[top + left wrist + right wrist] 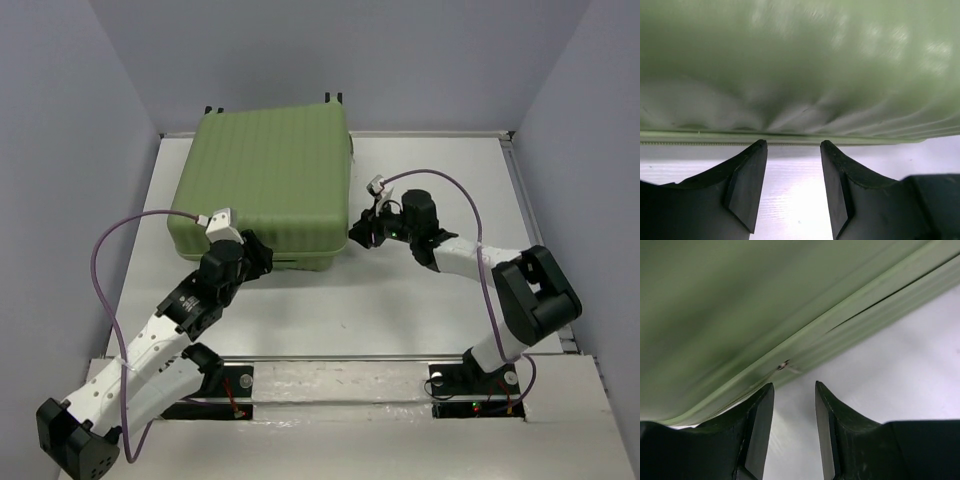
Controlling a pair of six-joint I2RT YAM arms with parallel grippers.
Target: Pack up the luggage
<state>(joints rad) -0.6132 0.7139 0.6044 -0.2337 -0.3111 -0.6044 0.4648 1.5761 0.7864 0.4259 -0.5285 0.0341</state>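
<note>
Luggage, our light-green ribbed hard-shell suitcase (265, 185), lies shut on the white table (420, 300); we guess only zipping's left. Left gripper (792, 146) by its near edge, right gripper (794, 386) by its right seam: both part-open, empty.

Closed green luggage (270, 180) lying flat on the white surface (400, 300).
It sits toward 11 o'clock of the surface; the left pincer (262, 255) is at its 6 o'clock edge, the right pincer (358, 232) at its 4 o'clock corner.
</note>
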